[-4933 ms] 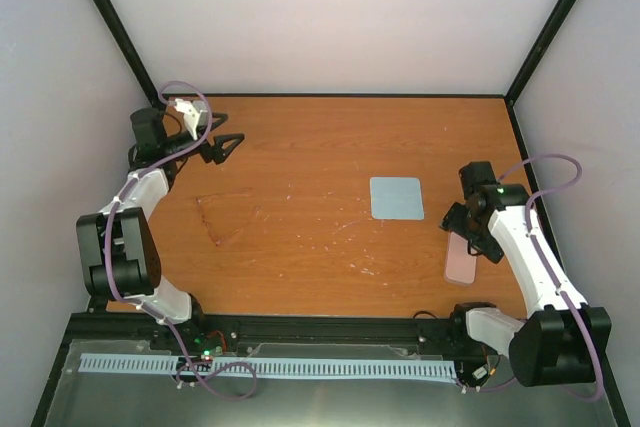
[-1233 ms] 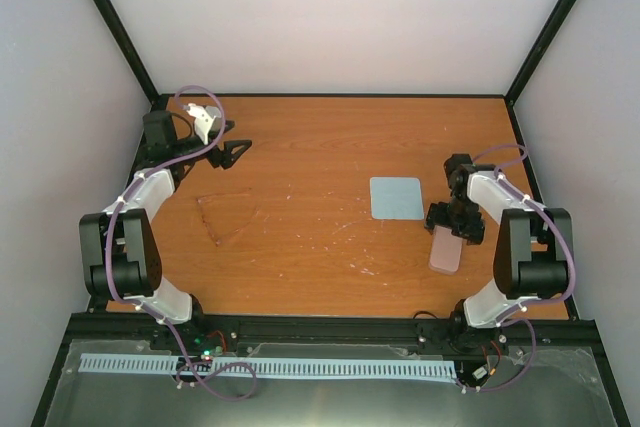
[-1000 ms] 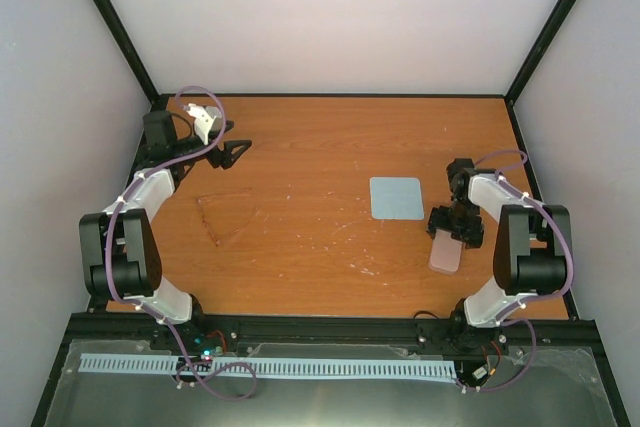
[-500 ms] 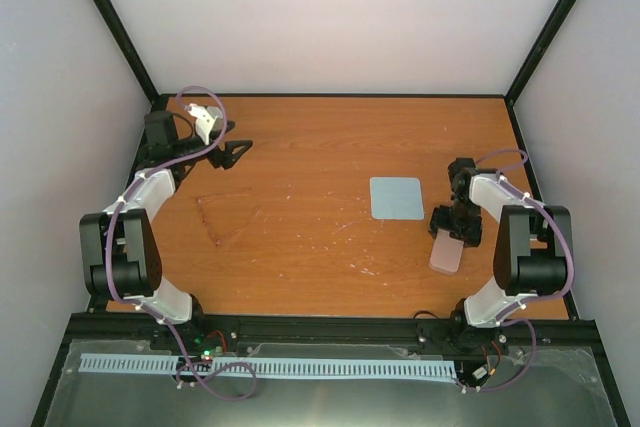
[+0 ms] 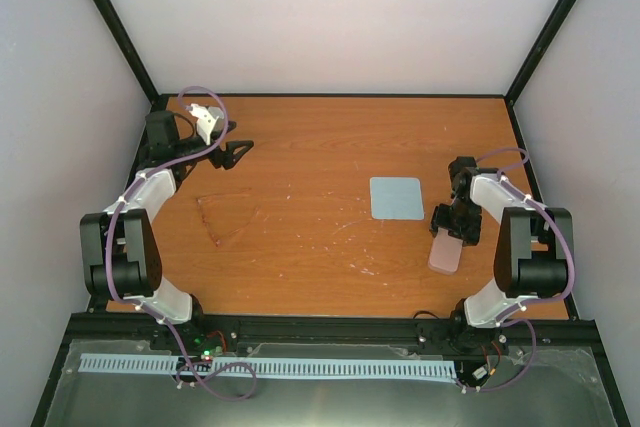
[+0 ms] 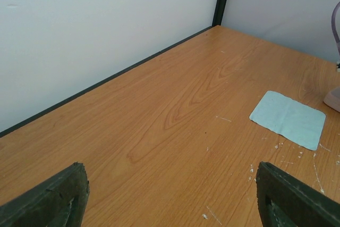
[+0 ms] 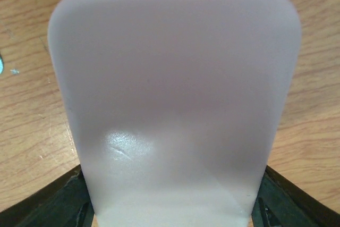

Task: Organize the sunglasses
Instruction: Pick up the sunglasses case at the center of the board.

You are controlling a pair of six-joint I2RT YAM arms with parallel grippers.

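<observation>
My right gripper (image 5: 455, 229) looks clamped on one end of the pink case (image 7: 172, 94), with a finger at each edge, though the wrist view is too close for me to be sure of contact. The case lies on the table (image 5: 300, 137) just right of the blue cloth (image 5: 396, 198). My left gripper (image 6: 170, 200) hangs spread wide, well left of that cloth.
</observation>
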